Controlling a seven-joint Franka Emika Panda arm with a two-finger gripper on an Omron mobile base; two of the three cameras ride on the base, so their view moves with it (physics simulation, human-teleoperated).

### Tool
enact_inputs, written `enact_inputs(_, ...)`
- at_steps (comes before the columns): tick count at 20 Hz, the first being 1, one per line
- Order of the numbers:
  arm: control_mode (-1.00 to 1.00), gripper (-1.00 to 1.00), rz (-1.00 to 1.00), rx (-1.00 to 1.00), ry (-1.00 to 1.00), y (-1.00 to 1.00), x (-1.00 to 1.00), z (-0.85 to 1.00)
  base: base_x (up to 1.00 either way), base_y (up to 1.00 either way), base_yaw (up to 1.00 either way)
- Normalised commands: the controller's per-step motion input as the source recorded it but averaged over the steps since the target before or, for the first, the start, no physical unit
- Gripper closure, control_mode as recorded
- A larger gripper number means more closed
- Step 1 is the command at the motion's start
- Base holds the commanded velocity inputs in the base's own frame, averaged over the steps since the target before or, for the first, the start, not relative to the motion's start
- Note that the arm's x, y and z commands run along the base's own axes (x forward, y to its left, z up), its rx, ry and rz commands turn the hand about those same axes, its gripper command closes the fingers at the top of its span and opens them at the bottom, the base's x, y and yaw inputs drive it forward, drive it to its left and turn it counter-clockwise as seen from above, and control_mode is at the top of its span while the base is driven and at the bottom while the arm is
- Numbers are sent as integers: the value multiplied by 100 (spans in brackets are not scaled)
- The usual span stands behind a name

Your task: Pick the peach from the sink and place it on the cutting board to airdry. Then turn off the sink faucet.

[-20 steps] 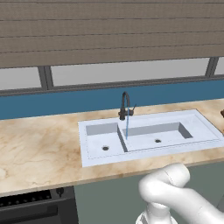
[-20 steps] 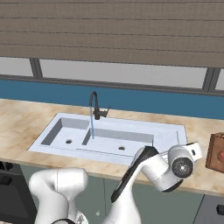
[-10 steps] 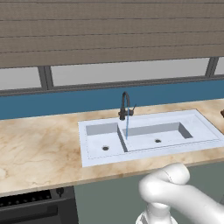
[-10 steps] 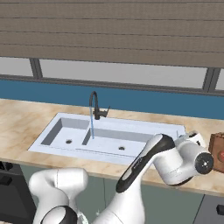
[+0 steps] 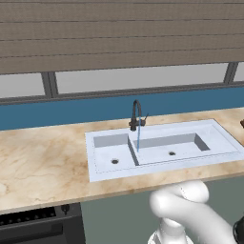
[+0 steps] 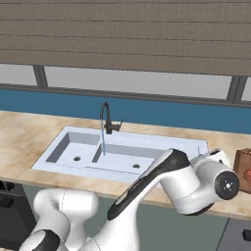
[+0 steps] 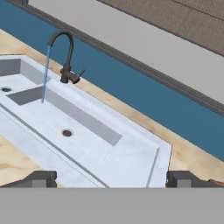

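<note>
Fingers (image 7: pixel 111 178) spread wide, nothing between them, hovering over the right end of the sink (image 7: pixel 131 162). Faucet (image 7: pixel 65 54) runs a thin stream into the basin. Peach location: cannot tell; neither basin shows it. A small red spot (image 6: pixel 248 175) sits on the brown board (image 6: pixel 243 164) on the counter (image 6: pixel 22 139), too small to identify. Judgement: peach likely light, wet, slippery, bruisable; grip gently across its widest middle.

Three views over sink (image 5: pixel 162 147)
</note>
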Motion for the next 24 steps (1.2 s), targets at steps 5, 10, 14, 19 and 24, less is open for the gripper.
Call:
enact_inputs(5, -100, -100, -13, 1, 10, 34, -29, 34, 0, 0, 0)
enact_inputs(10, -100, -100, -1, -1, -3, 57, -41, -1, 0, 0, 0)
enact_inputs(14, -100, -100, 8, -2, 1, 69, -16, 4, 0, 0, 0)
enact_inputs(19, -100, -100, 24, 11, 18, 50, 0, 25, 0, 0, 0)
enact_inputs(24, -100, -100, 32, 14, 11, 36, -22, 16, 0, 0, 0)
